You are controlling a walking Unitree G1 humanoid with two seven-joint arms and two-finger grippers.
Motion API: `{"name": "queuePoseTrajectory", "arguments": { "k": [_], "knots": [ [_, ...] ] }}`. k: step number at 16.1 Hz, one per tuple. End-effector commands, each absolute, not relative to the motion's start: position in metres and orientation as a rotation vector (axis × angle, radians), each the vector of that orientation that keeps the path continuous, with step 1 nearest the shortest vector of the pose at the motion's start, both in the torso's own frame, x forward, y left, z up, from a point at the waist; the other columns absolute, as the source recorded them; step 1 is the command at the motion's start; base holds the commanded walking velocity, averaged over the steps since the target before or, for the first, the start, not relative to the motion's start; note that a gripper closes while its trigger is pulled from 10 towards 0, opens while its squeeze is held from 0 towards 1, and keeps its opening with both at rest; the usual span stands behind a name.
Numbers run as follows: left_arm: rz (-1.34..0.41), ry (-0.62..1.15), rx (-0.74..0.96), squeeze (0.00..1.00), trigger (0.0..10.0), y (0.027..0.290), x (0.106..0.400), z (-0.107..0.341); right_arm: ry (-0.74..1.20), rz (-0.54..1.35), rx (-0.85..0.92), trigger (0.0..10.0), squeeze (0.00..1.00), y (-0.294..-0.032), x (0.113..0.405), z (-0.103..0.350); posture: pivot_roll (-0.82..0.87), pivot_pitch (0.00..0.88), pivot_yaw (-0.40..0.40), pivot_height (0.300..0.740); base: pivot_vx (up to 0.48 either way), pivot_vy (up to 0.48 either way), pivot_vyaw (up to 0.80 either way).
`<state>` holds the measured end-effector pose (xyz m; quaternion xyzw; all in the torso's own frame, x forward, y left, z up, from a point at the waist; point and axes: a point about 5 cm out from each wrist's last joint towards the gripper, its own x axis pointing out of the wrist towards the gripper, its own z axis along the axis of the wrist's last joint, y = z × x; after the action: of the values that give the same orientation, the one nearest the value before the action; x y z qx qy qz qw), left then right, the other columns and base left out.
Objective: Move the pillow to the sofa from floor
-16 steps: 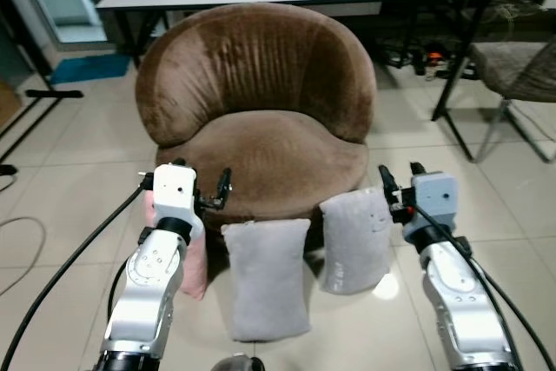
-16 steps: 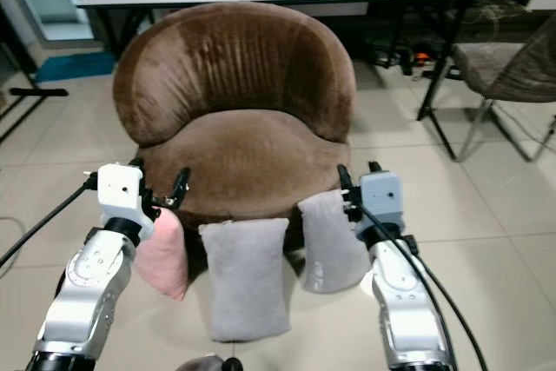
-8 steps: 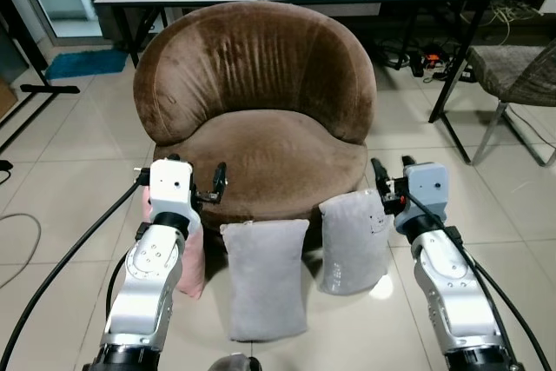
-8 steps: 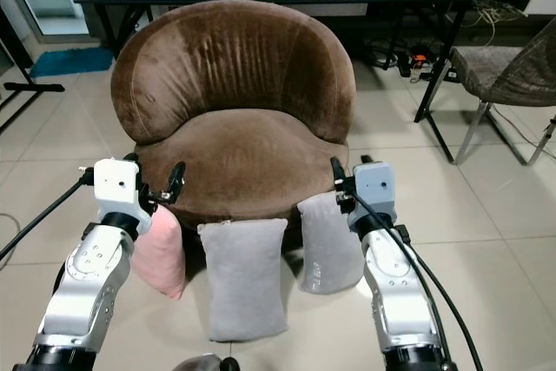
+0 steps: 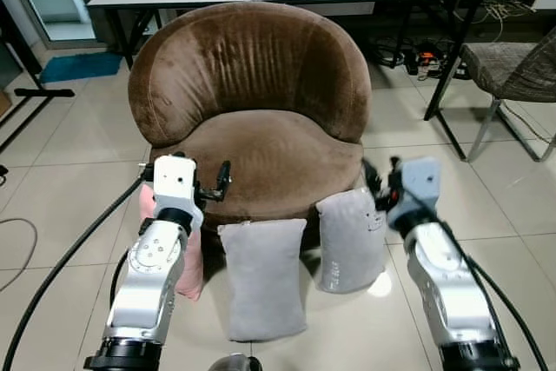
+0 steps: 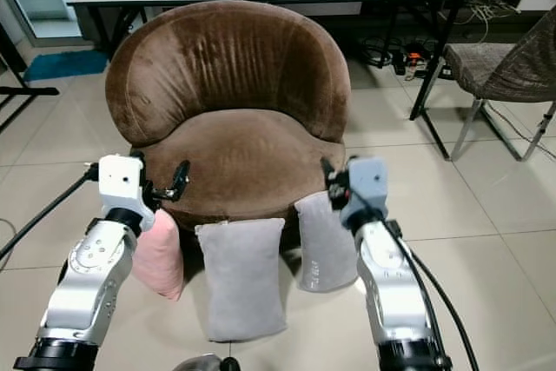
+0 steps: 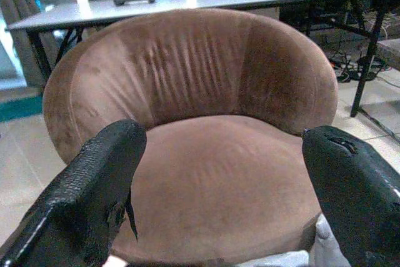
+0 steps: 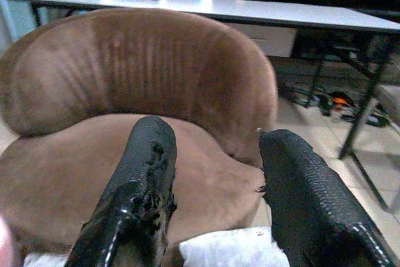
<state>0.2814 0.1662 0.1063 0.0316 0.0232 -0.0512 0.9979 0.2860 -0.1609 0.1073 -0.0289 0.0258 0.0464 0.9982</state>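
Judging from where things lie, nothing of the job is done yet: the sofa (image 5: 252, 119) seat is bare, and three pillows stand on the tiled floor (image 5: 69, 171) against its front edge, a pink pillow (image 6: 161, 254), a middle grey pillow (image 5: 263, 275) and a right grey pillow (image 5: 352, 239). My left gripper (image 5: 193, 182) hovers above the pink one, fingers spread wide with nothing between them. My right gripper (image 5: 380, 182) hangs over the right grey pillow's top, fingers parted and holding nothing. Left to do, I reckon: lower, pinch one, lift it onto the seat.
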Motion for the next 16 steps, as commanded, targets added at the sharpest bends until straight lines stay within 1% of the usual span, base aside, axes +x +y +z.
{"name": "queuePoseTrajectory", "arguments": {
  "k": [1,2,3,5,6,7,8,10,12,13,15,16],
  "knots": [
    [-0.085,0.039,0.066,0.00,10.0,0.171,0.282,0.111,0.075,0.066,-0.018,10.0,0.00,-0.162,0.287,0.106,0.02,0.000,0.038,0.740,0.000,0.000,0.00],
    [-0.084,0.036,0.089,0.00,10.0,0.172,0.282,0.111,0.082,0.055,-0.007,10.0,0.00,-0.162,0.287,0.105,0.03,0.000,0.036,0.740,0.000,0.000,0.00],
    [-0.084,0.018,0.127,0.00,10.0,0.172,0.282,0.113,0.059,0.046,-0.049,10.0,0.00,-0.161,0.287,0.104,0.04,0.000,0.030,0.740,0.000,0.000,0.00],
    [-0.065,-0.005,0.116,0.00,10.0,0.173,0.280,0.117,0.077,0.053,0.054,10.0,0.00,-0.159,0.287,0.102,0.06,0.000,0.019,0.740,0.000,0.000,0.00],
    [-0.057,-0.005,0.106,0.00,10.0,0.175,0.279,0.118,0.067,0.025,0.060,10.0,0.00,-0.160,0.289,0.104,0.05,0.000,0.020,0.740,0.000,0.000,0.00],
    [-0.033,0.003,0.091,0.00,10.0,0.179,0.280,0.118,0.010,0.058,0.042,10.0,0.00,-0.157,0.290,0.112,0.04,0.000,0.026,0.740,0.000,-0.480,0.00],
    [-0.031,0.008,0.090,0.00,10.0,0.179,0.281,0.117,-0.011,0.043,-0.018,10.0,0.00,-0.158,0.291,0.114,0.04,0.000,0.030,0.740,0.000,-0.480,0.00],
    [-0.037,0.015,0.096,0.00,10.0,0.177,0.283,0.115,0.037,0.047,-0.036,10.0,0.00,-0.159,0.289,0.109,0.02,0.000,0.039,0.740,0.000,-0.480,0.00],
    [-0.051,0.018,0.095,0.00,10.0,0.174,0.284,0.116,0.052,0.053,-0.004,10.0,0.00,-0.161,0.284,0.109,0.02,0.000,0.045,0.740,0.000,-0.366,0.00],
    [-0.054,0.023,0.096,0.00,10.0,0.173,0.285,0.115,0.054,0.025,-0.028,10.0,0.00,-0.163,0.285,0.108,0.02,0.000,0.044,0.740,0.000,-0.255,0.00],
    [-0.054,0.025,0.092,0.00,10.0,0.171,0.283,0.115,0.067,-0.033,-0.069,10.0,0.00,-0.167,0.286,0.105,0.02,0.000,0.032,0.740,0.000,0.000,0.00],
    [-0.048,0.025,0.094,0.00,10.0,0.171,0.282,0.115,0.077,-0.032,-0.083,10.0,0.00,-0.167,0.286,0.104,0.03,0.000,0.031,0.740,0.000,0.000,0.00]
  ]
}}
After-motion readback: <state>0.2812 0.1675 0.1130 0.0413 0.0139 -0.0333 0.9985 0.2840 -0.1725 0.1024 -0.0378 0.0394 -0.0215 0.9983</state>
